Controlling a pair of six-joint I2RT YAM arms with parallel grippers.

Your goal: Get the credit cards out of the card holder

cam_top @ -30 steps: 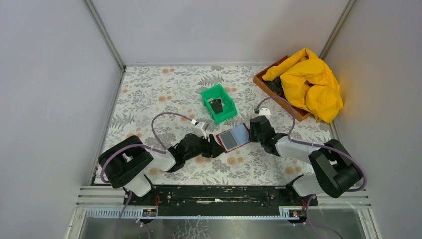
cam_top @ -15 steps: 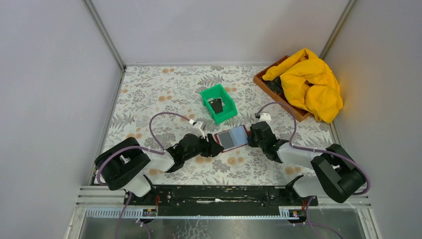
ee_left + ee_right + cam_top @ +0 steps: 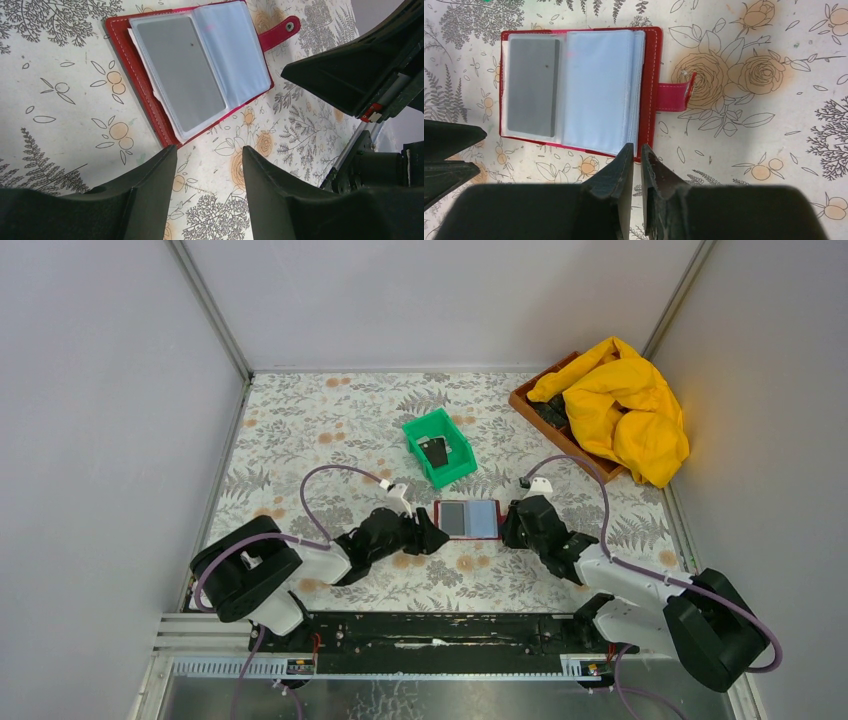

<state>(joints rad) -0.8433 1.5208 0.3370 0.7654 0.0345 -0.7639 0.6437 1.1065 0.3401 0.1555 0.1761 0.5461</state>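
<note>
Right tool (image 3: 634,146) at the edge of the card holder (image 3: 653,60) — left tool (image 3: 209,150) spread, nothing between its fingers.
Right tool's fingers are drawn nearly together with a slim gap, tips over the holder's near red edge; whether they pinch it cannot be told. Left tool sits just beside the opposite edge, not touching. The card holder lies open on the table (image 3: 749,125) between the two — grey card (image 3: 533,85) in the sleeve nearer the left tool, snap tab (image 3: 674,96) toward the right tool.
</note>
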